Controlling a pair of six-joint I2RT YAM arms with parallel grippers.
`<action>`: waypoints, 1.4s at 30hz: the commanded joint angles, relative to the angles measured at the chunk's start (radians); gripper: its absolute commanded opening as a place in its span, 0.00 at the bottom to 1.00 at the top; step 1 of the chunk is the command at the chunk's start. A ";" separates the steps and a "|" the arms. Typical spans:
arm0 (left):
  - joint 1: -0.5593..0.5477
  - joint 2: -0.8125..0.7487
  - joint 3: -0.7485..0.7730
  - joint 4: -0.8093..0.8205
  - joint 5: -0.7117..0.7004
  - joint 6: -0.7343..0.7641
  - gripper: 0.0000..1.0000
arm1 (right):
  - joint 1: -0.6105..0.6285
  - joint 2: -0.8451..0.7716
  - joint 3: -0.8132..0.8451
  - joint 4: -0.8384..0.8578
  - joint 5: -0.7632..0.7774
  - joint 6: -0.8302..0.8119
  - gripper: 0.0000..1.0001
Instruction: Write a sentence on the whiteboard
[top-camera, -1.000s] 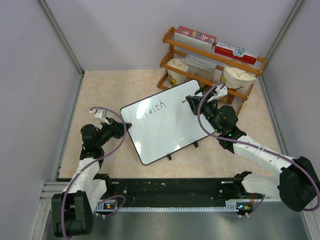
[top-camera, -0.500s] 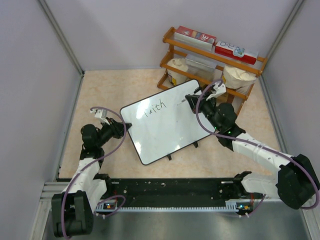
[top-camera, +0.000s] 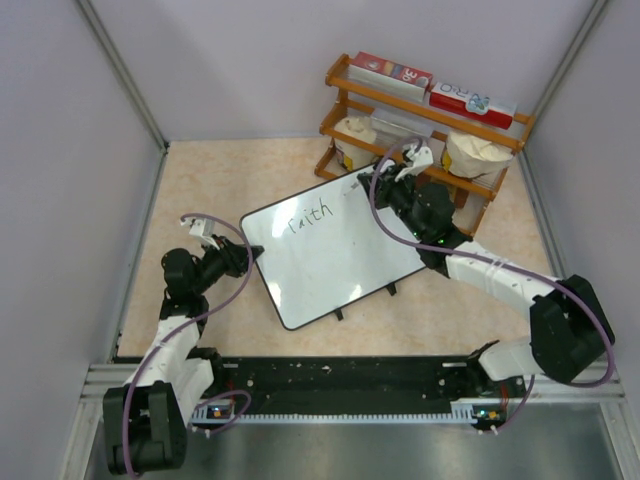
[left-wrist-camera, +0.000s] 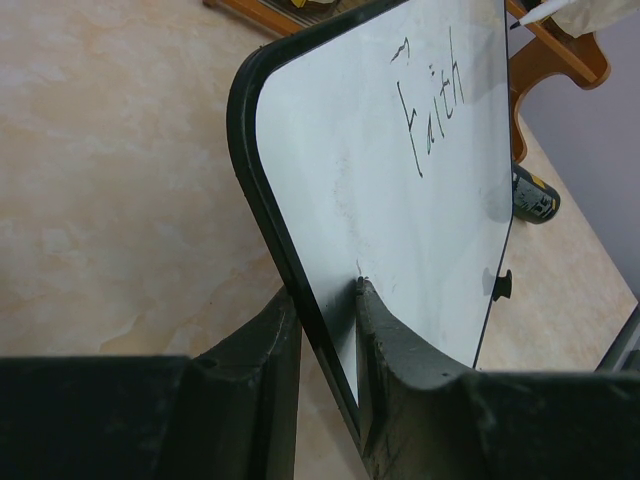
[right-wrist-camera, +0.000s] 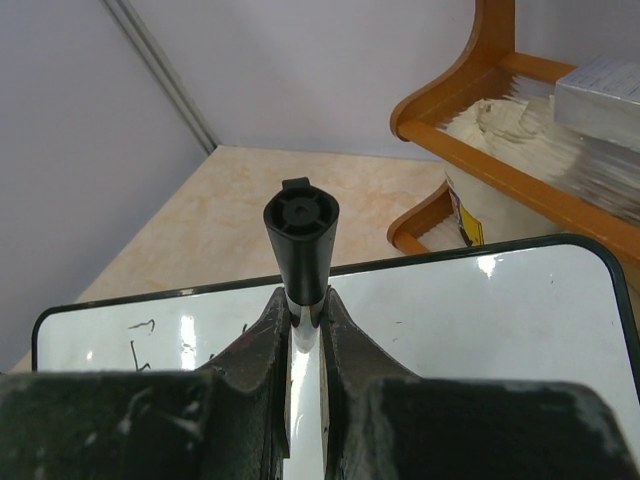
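Observation:
The whiteboard (top-camera: 330, 255) lies tilted on the table with small black feet on its near-right edge. Only the word "Faith" (top-camera: 308, 215) is written on it, near the far-left side, and it also shows in the left wrist view (left-wrist-camera: 435, 115). My left gripper (top-camera: 250, 257) is shut on the board's left edge, one finger on each face (left-wrist-camera: 325, 300). My right gripper (top-camera: 378, 185) is shut on a marker (right-wrist-camera: 301, 235) with a white barrel and a black end. It is over the board's far edge, right of the word. The marker's tip (left-wrist-camera: 530, 12) shows at the far corner.
A wooden rack (top-camera: 420, 120) with boxes and white tubs stands just behind the board and the right gripper. A small black cylinder with a yellow label (left-wrist-camera: 535, 195) lies on the table beyond the board's edge. Grey walls enclose the table on the left, back and right.
My right gripper has moved with the marker to the left, towards the board's far edge and the rack. The board and the left arm have not moved.

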 joint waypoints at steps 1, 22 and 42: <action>0.001 0.011 -0.015 0.033 -0.031 0.094 0.00 | -0.010 0.048 0.075 0.046 -0.014 -0.029 0.00; 0.001 0.017 -0.013 0.030 -0.029 0.097 0.00 | -0.009 0.108 -0.021 0.098 0.012 -0.010 0.00; 0.001 0.015 -0.013 0.032 -0.032 0.098 0.00 | -0.009 0.035 -0.086 0.113 0.008 0.008 0.00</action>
